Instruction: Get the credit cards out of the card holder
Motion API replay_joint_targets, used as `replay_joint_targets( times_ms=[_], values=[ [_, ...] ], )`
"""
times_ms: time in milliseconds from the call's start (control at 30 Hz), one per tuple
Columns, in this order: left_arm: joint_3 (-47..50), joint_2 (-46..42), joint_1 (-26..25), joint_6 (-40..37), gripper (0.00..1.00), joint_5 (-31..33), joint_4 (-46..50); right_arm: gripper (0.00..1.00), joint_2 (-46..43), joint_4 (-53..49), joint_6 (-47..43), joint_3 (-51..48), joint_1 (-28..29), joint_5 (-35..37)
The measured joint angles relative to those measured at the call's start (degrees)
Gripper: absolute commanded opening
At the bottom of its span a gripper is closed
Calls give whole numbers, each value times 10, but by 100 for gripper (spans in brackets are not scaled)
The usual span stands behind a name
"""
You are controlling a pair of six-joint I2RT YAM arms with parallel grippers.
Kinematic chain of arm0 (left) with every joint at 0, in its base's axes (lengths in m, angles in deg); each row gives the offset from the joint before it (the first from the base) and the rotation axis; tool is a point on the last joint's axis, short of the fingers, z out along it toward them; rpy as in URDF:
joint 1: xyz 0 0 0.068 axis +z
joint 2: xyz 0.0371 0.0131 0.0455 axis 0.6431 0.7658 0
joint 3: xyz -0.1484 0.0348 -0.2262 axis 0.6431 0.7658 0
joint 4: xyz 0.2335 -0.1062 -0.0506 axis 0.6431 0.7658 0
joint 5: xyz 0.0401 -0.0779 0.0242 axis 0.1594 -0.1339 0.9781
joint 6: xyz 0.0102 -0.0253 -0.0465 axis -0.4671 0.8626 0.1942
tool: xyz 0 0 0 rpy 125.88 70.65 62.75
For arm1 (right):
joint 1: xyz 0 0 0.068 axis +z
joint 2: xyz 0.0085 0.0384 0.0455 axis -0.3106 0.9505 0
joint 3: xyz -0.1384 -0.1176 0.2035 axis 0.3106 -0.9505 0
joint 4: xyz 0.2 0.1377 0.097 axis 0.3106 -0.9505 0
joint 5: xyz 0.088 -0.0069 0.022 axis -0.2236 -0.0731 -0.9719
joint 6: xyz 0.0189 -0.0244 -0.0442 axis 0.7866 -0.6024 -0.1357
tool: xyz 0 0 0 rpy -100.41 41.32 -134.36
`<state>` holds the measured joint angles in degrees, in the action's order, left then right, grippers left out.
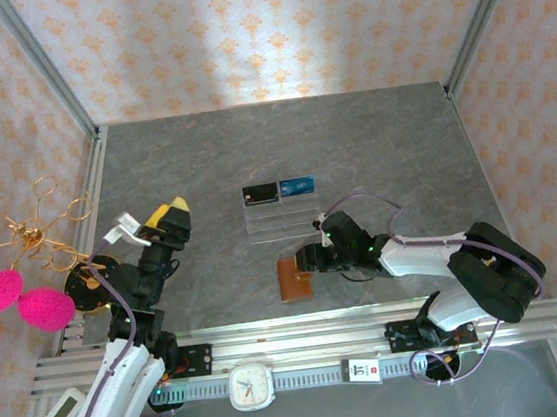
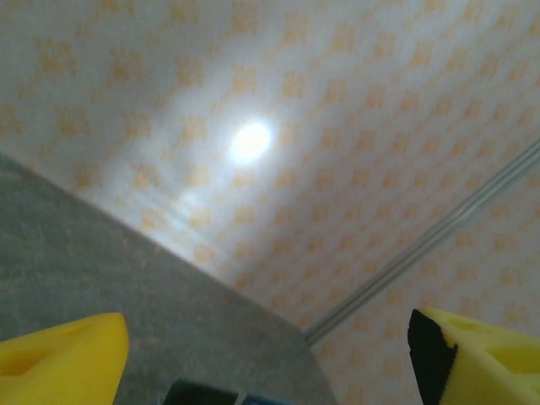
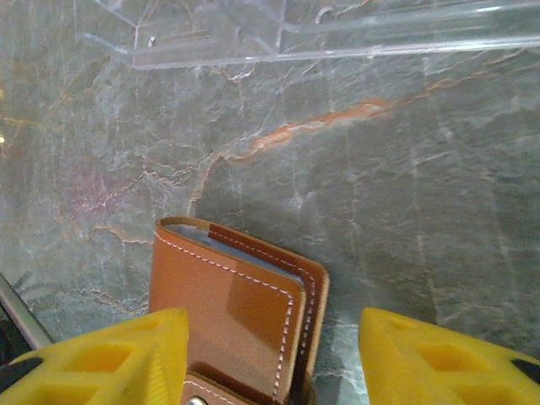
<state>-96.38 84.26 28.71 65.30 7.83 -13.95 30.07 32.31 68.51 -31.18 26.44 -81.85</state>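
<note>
Grey table (image 1: 381,136) is carrying everything. Clear stand (image 1: 282,223) is sitting just behind the card holder (image 3: 228,312). Card holder is lying folded shut. Right fingers (image 3: 110,359) are hanging half open on either side of it, gripping nothing. Left fingers (image 2: 59,354) are hovering well left of it, spread, empty. Black card (image 1: 260,192) and blue card (image 1: 297,185) are standing farther behind the card holder.

1. You see the card holder (image 3: 232,308) cut off by the bottom edge of the right wrist view, and its snap tab (image 3: 198,398) barely shows.
2. Only a thin grey edge (image 3: 245,256) peeks from its top, too little to count what is inside.
3. The clear stand (image 3: 321,38) runs off the top edge there.
4. From above, the right gripper (image 1: 308,261) covers the holder's right side.
5. In your left wrist view, a dark shape (image 2: 198,393) and a blue sliver (image 2: 266,398) are cropped and blurred.
</note>
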Motion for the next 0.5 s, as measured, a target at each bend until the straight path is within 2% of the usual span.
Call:
replay_joint_targets(
  times_ms=[133, 233, 333, 433, 500],
  values=[
    [0, 4, -28, 1, 79, -18, 37, 52, 23, 0, 0, 16, 11, 0],
    [0, 7, -59, 1, 77, -20, 54, 46, 43, -9, -4, 29, 21, 6],
    [0, 27, -109, 1, 77, -14, 65, 27, 56, -28, -13, 47, 30, 18],
    [2, 54, -163, -1, 78, -5, 70, 2, 68, -23, -19, 54, 38, 17],
    [5, 73, -191, -1, 80, 1, 69, 0, 65, -17, -24, 54, 38, 15]
  ],
)
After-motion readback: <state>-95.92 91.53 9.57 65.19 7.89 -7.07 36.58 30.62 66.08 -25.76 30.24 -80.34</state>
